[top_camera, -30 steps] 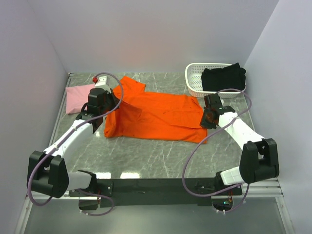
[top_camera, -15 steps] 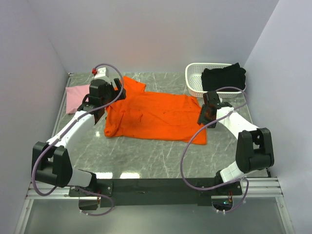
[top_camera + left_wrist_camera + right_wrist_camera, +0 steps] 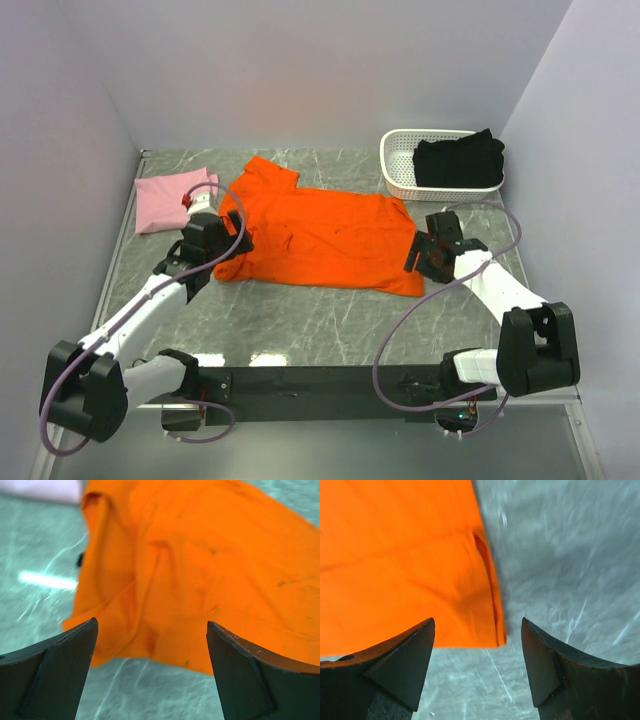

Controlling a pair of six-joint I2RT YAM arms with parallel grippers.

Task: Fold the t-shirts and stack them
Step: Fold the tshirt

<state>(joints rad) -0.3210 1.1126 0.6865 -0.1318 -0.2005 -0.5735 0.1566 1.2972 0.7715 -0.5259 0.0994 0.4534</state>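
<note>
Orange t-shirt (image 3: 320, 235) lies spread out across the middle of the grey marbled surface (image 3: 330, 320), one sleeve pointing toward the far wall and its body stretching to the right with a few wrinkles. The pink t-shirt (image 3: 165, 198) sits as a small folded bundle at the far left, just beside the orange sleeve; whether the two touch cannot be told. The black t-shirt (image 3: 458, 160) is bunched in the white slotted basket (image 3: 398, 170) at the far right corner and spills over its right-hand rim.

The left end effector (image 3: 150, 630) is at the near left corner of the orange t-shirt. Its fingers are spread wide, with the rumpled corner of cloth seen in the gap between them and nothing gripped. The right end effector (image 3: 477, 625) is at the near right corner of the same shirt, fingers likewise wide apart and holding nothing; the hem's corner and a strip of bare surface show between them. Whether either one's fingertips touch the cloth cannot be told.
</note>
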